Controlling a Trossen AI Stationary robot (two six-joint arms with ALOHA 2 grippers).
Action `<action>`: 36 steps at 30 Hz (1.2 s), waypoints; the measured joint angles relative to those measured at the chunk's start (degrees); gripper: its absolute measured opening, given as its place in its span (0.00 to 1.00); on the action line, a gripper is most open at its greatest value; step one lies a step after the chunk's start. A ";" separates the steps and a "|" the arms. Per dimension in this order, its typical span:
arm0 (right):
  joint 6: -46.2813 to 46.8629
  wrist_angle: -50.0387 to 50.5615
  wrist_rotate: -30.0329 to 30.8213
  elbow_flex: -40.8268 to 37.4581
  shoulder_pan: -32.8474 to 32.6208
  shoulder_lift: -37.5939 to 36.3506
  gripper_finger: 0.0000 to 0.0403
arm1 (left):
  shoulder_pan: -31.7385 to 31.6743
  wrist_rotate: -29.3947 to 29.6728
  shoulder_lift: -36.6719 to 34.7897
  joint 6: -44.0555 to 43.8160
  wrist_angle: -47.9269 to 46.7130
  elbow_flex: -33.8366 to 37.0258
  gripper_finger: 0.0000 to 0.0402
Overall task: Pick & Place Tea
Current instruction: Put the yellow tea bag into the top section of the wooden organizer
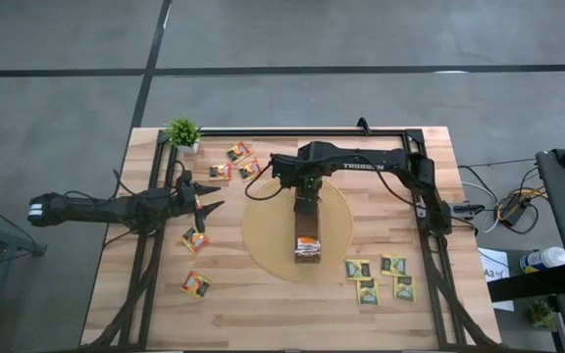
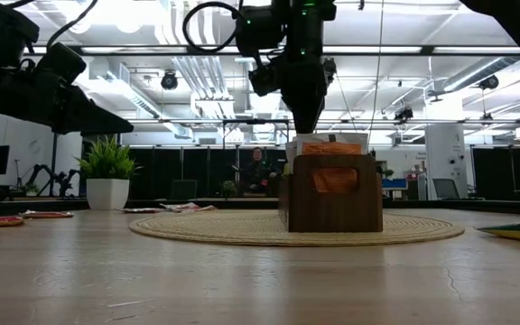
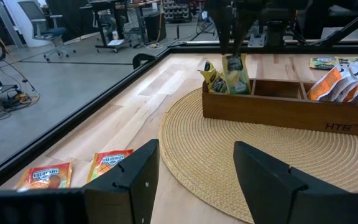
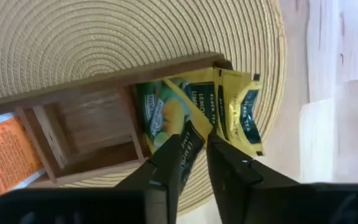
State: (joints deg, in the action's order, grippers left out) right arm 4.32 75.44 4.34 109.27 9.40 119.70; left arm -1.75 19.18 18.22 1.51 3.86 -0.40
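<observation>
A long brown wooden box (image 1: 307,240) lies on the round woven disc (image 1: 263,230). My right gripper (image 4: 199,146) points down over the box's far end compartment, fingers a little apart. A green-and-yellow tea sachet (image 4: 166,115) stands in that compartment beside another sachet (image 4: 241,112), and its upper edge reaches up between the fingers. Orange sachets (image 3: 337,84) fill the box's near end. Loose orange sachets (image 1: 238,151) lie far left on the table, and green ones (image 1: 393,264) near right. My left gripper (image 1: 207,199) hovers open at the left, touching nothing. My right gripper comes from above, pointing down, with the sachet's upper edge (image 4: 191,140) in the narrow gap between its fingers. Whether either finger touches that edge cannot be told. The sachet stands upright, its lower part inside the box's end compartment (image 3: 235,78).
A small potted plant (image 1: 182,132) stands at the table's far left corner. More orange sachets (image 1: 193,239) lie left of the disc, near my left gripper. A black frame (image 1: 400,132) runs along the table's far and side edges.
</observation>
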 joint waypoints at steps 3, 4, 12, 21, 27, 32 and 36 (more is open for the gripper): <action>-0.33 -1.23 -0.31 -0.19 -0.02 0.02 0.22 | 0.01 0.01 0.00 0.01 0.00 0.00 0.50; -0.22 -1.45 -0.32 -0.18 -0.02 0.02 0.23 | 0.01 0.02 0.00 0.01 0.00 0.00 0.50; 1.11 -0.73 -1.14 2.50 -0.02 0.00 0.14 | 0.01 0.01 0.00 -0.01 0.00 0.02 0.50; 1.29 0.10 -4.38 1.18 -1.21 -0.04 0.02 | 0.01 0.01 0.00 0.00 0.00 0.02 0.50; 1.96 -7.13 -1.73 -6.14 -0.94 0.07 0.02 | 0.06 0.02 -0.02 -0.01 0.00 0.01 0.50; 3.08 -12.02 -3.00 -12.98 0.13 1.74 0.02 | 0.04 0.02 -0.01 0.01 0.00 0.01 0.50; 3.25 -11.91 -3.95 -15.57 0.40 4.20 0.02 | 0.04 0.02 -0.04 0.01 0.00 0.00 0.50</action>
State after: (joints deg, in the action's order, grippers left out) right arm 7.57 63.53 0.39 93.70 9.80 123.90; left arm -1.72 19.20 18.17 1.52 3.86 -0.40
